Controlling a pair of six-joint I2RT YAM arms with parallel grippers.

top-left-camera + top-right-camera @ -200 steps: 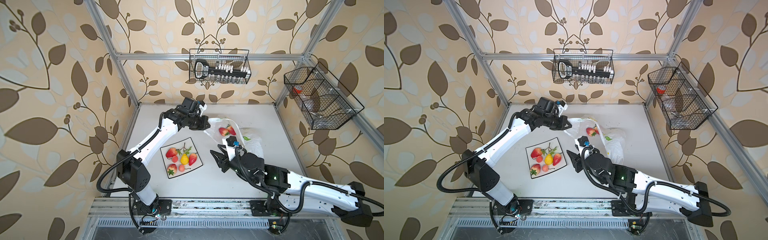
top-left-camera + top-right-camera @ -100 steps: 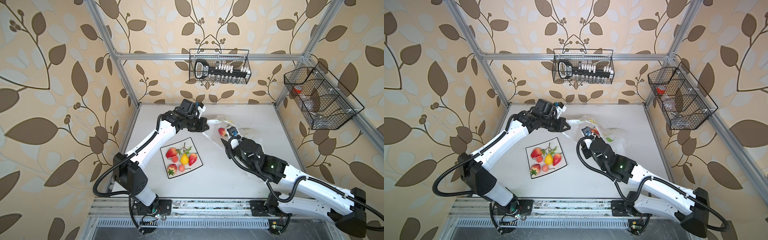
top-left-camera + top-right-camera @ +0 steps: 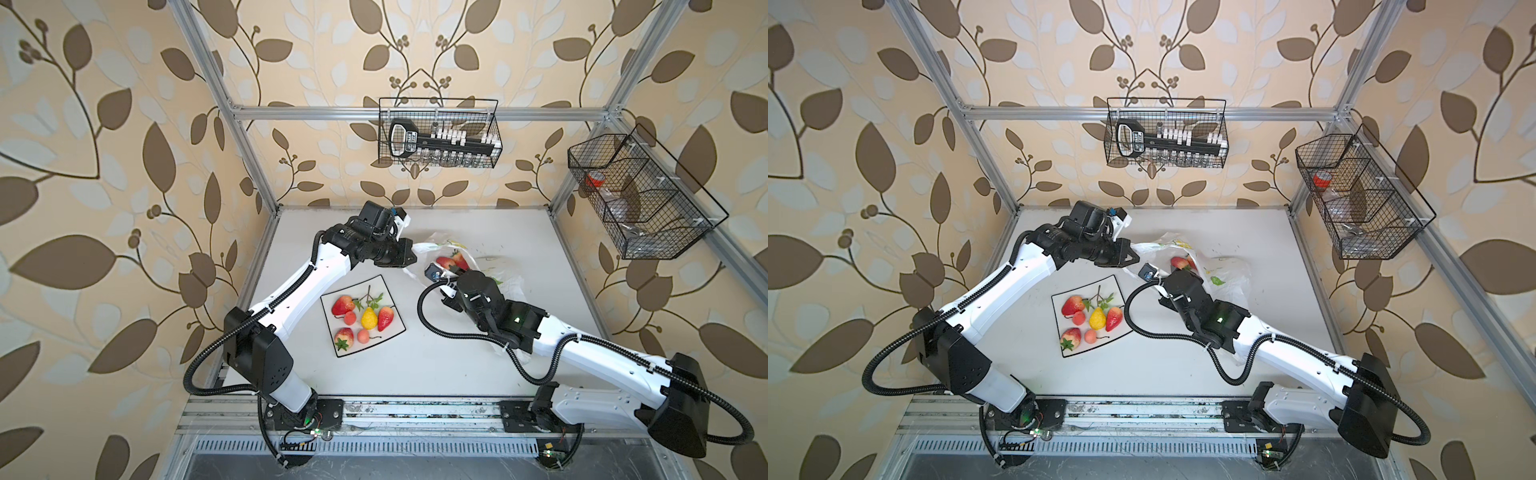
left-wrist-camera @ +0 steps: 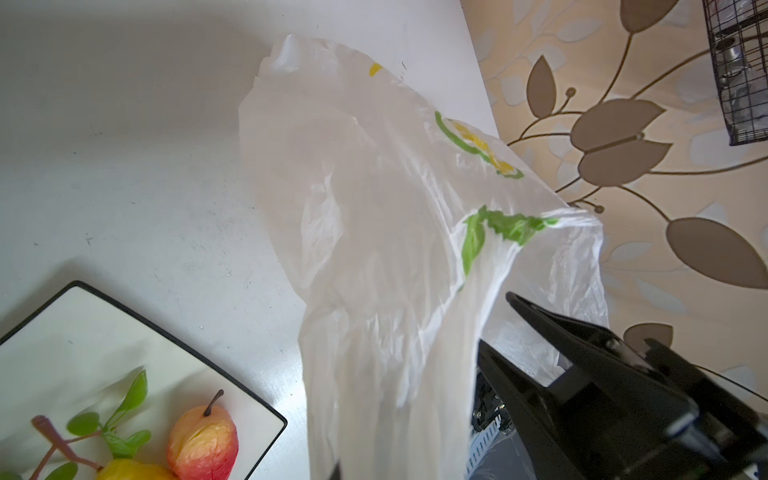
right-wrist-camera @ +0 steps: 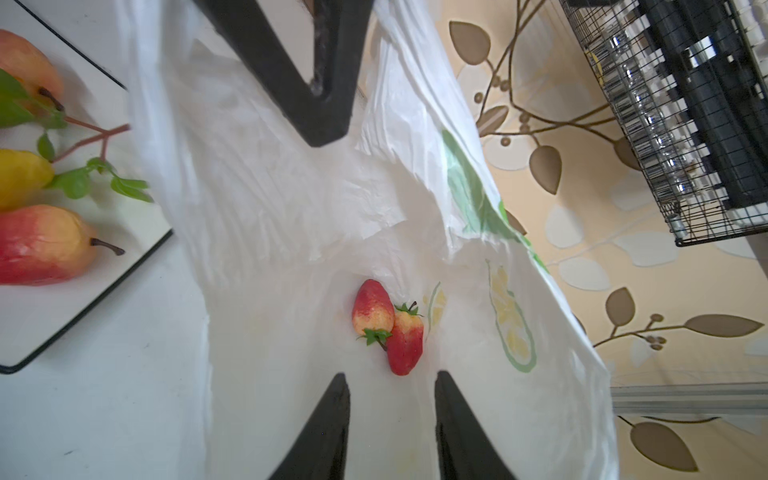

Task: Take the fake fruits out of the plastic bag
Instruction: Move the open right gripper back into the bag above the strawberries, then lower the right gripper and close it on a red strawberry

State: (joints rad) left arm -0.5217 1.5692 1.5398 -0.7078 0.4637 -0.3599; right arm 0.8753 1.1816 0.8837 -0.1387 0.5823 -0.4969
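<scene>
Evidently the job is near its end: in both top views the square plate (image 3: 390, 338) just left of centre carries a cluster of fake fruits (image 3: 360, 322), a yellow pear (image 3: 369, 319) among them, while two strawberries (image 3: 451, 262) lie touching each other inside the plastic bag (image 3: 505, 282) right of centre; whether the folds hide more, I cannot tell; the left gripper (image 3: 409, 261) is clamped tight on the bag's rim, holding the mouth lifted off the table; the right gripper (image 5: 391, 380) reaches into that mouth with jaws parted and nothing between them, the berries lying just ahead of its fingertips; the step in hand looks like the approach for one more pick; the next move calls for easing forward until the jaws straddle the nearer berry alone, then closing without trapping the thin film or knocking its neighbour deeper
</scene>
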